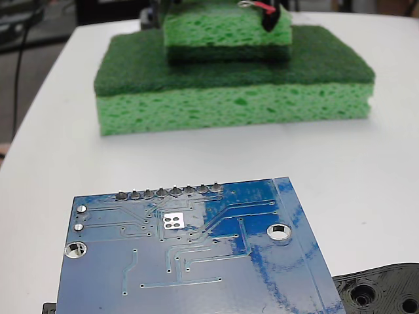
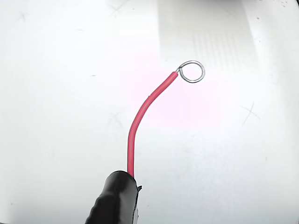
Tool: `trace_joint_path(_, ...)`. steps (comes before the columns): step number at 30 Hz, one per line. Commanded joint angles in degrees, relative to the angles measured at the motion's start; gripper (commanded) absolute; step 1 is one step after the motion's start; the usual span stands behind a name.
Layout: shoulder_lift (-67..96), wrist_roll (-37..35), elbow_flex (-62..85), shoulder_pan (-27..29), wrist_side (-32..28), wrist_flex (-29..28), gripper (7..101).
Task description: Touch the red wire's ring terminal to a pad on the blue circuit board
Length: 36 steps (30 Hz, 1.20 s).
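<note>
Gripper: clamped on the red wire's black end piece. Wrist view shows only a black end piece (image 2: 114, 198) at bottom edge, w/ red wire (image 2: 140, 119) rising out of it, curving up-right, ending in ring (image 2: 192, 72). Ring hangs over bare white table (image 2: 56, 116); no board beneath it in that view.

Fixed view: wire (image 1: 264, 7) and ring (image 1: 245, 4) at top edge, in front of the small sponge (image 1: 226, 29) stacked on a large sponge (image 1: 236, 88). Board (image 1: 196, 261) lies flat in foreground, well apart from ring, w/ no sponge between. Black plastic part (image 1: 383, 291) just beside board's right corner.

Risks, as judged:
- Long traverse req'd; wire is thin and bent, so ring may sit off the arm's line and land beside the pad (image 1: 173, 220) on solder mask.
- Hard descent could buckle the wire or shift the loose board.
- Ring may land on the black part or a mounting hole (image 1: 280, 232) instead of a pad.
</note>
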Motion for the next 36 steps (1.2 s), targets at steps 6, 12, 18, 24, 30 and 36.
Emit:
trace_joint_path(6, 0.18, -1.05, -0.26, 0.00, -1.05, -0.18, 100.3)
trace_joint_path(12, 0.18, -0.88, -0.26, 0.00, -1.14, -0.18, 100.3)
trace_joint_path(18, 0.18, -1.58, -0.79, 3.60, -5.36, -0.18, 100.3)
trace_joint_path(24, -1.67, -0.97, -4.66, 4.92, -5.36, 0.35, 100.3)
trace_joint_path(30, -16.70, -3.25, -17.49, 6.15, -6.15, 1.49, 100.3)
trace_joint_path(36, -34.10, -9.32, -34.37, 10.99, -10.63, 6.94, 100.3)
